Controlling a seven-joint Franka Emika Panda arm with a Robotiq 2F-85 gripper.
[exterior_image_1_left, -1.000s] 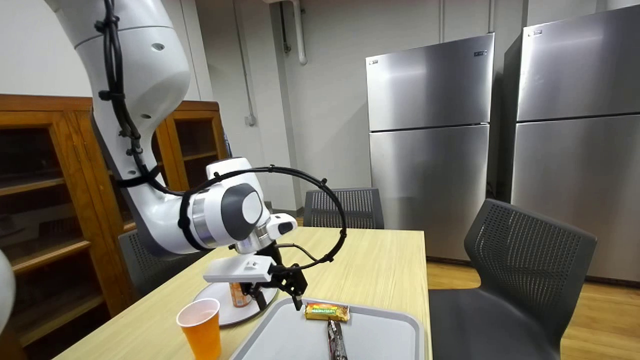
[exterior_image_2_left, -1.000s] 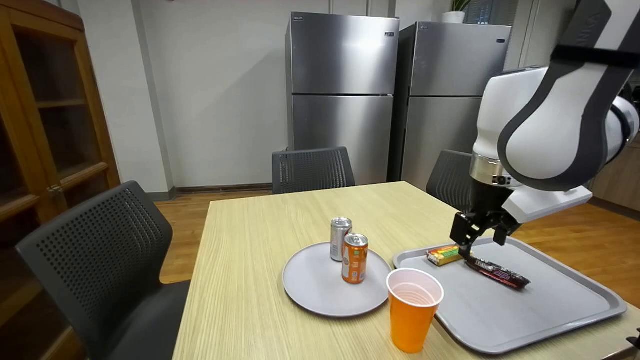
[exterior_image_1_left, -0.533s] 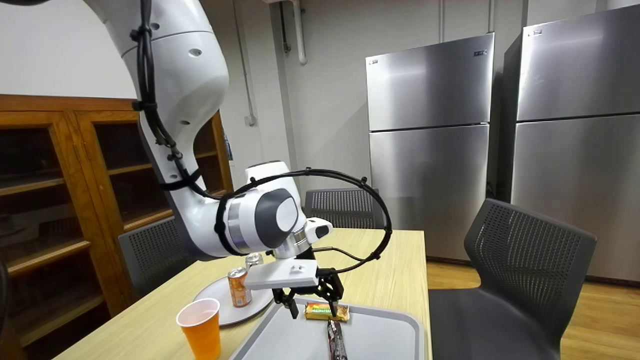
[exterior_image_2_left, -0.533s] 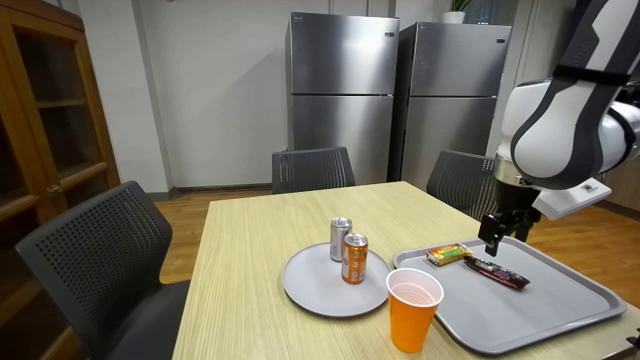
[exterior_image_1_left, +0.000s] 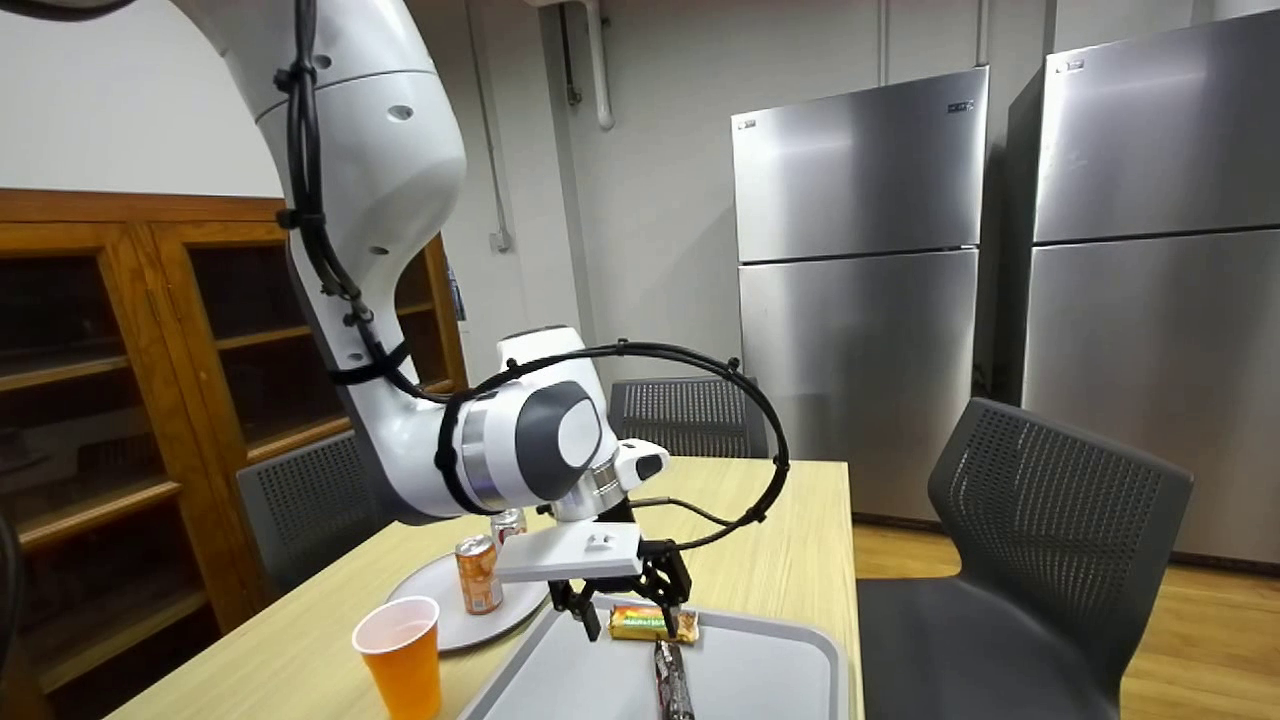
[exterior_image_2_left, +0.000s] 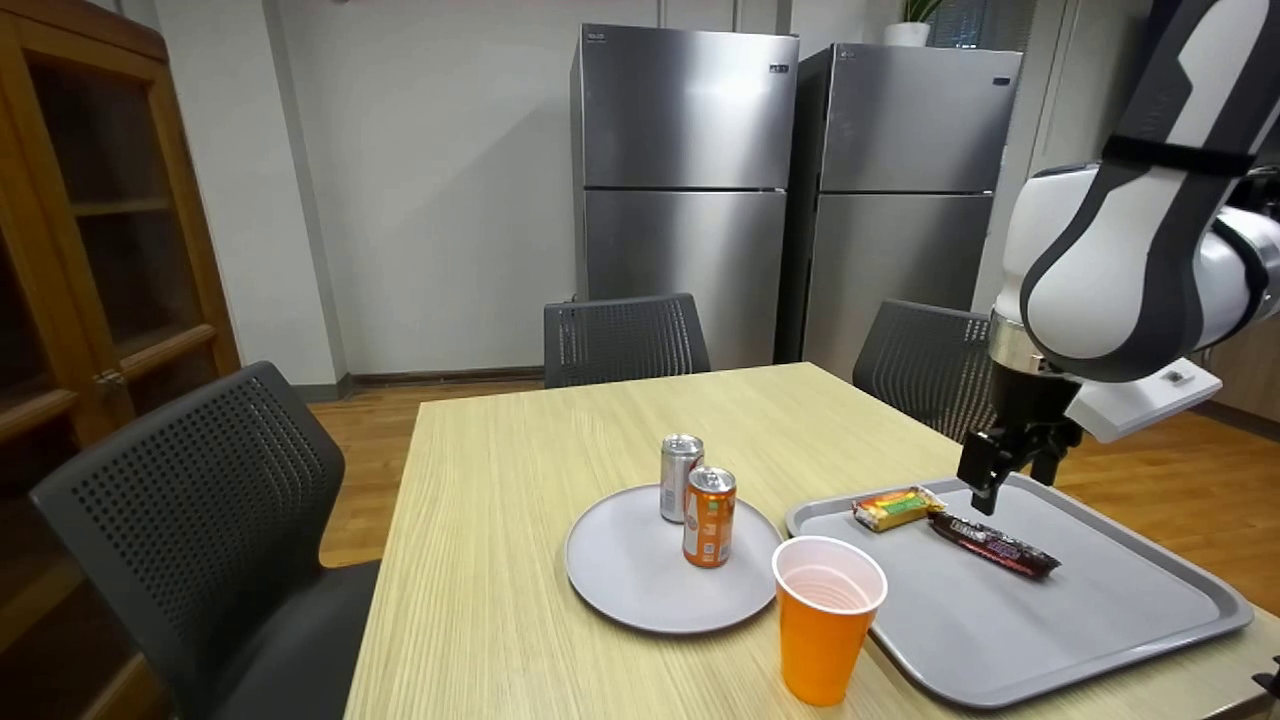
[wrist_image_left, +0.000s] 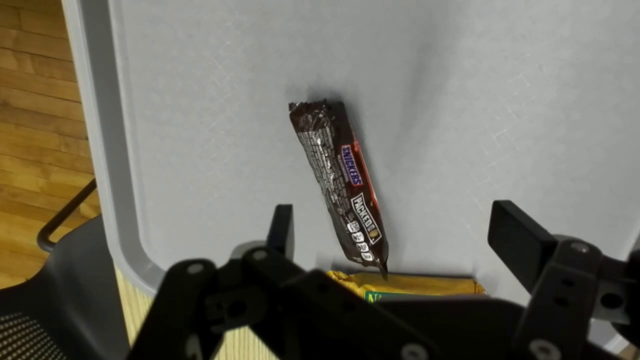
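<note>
Snickers bar (wrist_image_left: 344, 186), slim in crinkled glossy plastic, lies on a round-cornered gray tray (wrist_image_left: 215, 165) near wide-spread, empty jaws.

Saw two cans (exterior_image_2_left: 709, 525) upright on a plate (exterior_image_2_left: 615, 575), a cup (exterior_image_2_left: 822, 645) nearby. Noted chairs (exterior_image_2_left: 625, 345) round the table (exterior_image_2_left: 500, 510), two fridges (exterior_image_2_left: 685, 260) and a cabinet (exterior_image_2_left: 198, 270). Made out a plant (exterior_image_2_left: 917, 11), perhaps atop one fridge.
</note>
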